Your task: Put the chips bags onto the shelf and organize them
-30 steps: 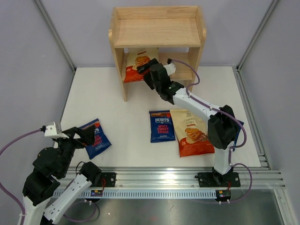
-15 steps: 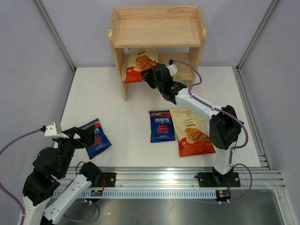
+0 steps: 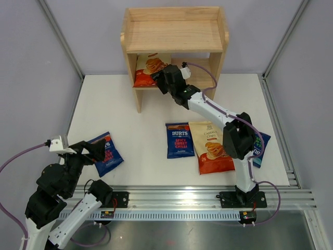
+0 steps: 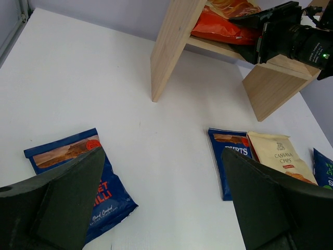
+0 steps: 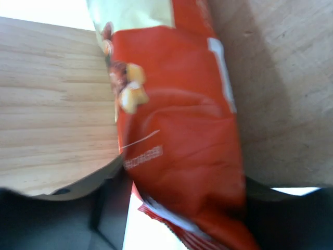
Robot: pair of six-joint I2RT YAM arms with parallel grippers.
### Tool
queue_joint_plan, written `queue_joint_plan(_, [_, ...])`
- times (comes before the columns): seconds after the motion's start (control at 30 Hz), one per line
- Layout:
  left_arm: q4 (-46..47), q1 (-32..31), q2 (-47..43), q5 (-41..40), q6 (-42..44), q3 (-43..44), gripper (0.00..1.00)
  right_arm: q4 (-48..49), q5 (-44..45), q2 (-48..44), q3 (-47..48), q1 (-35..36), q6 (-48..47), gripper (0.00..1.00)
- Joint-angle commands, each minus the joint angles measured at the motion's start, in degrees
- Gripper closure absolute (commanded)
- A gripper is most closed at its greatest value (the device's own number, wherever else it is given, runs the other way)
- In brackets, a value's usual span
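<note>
My right pincer (image 3: 157,79) reached in under the top board of the shelf (image 3: 174,35) and was clamped on the near edge of the shelved Cassava bag (image 3: 147,69). That bag sat on the lower tier at its left end, close against the left side panel. My wrist view was blurred, so I could only say the bag seemed to lean back, its red-orange half toward me and its cream top toward the rear. My dark fingers (image 5: 57,219) showed on either side of its near edge.

My left pincer (image 4: 162,153) hung over the near left part of the bench (image 3: 130,112), its jaws wide apart and holding nothing. Just beside it lay the left Burts bag (image 3: 107,154), flat, face up, red-labelled.

Toward the middle of the bench the middle Burts bag (image 3: 179,139), also red-labelled, lay flat. The loose Cassava bag (image 3: 213,150) lay directly on its right, their long edges meeting. The green-lettered Burts bag (image 4: 323,169) lay further right again, near the bench's right edge, and from above it was partly hidden behind my right arm
</note>
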Motion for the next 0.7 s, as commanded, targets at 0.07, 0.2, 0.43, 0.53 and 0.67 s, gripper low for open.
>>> queue_joint_plan(0.07, [1.69,-0.04,0.44,-1.23,0.66,0.25,0.01,-4.04,1.48,-3.92,-1.79,0.68,-1.93,0.27])
queue_joint_plan(0.2, [1.43,-0.04,0.53,-1.58,0.39,0.52,0.01,-8.96,3.59,-7.0,-3.2,0.68,-5.44,0.18])
queue_joint_plan(0.43, [1.25,-0.04,2.19,-2.03,-0.13,0.78,0.01,-12.04,3.68,-11.57,-8.03,0.15,-9.14,0.01])
queue_joint_plan(0.53, [0.9,-0.04,4.39,-1.41,-0.22,1.22,0.01,-12.57,3.32,-13.68,-9.87,-0.46,-10.9,0.01])
queue_joint_plan(0.67, [1.86,-0.04,7.46,2.53,0.13,1.66,0.01,-9.33,3.15,-19.3,-15.76,-1.07,-14.93,0.01])
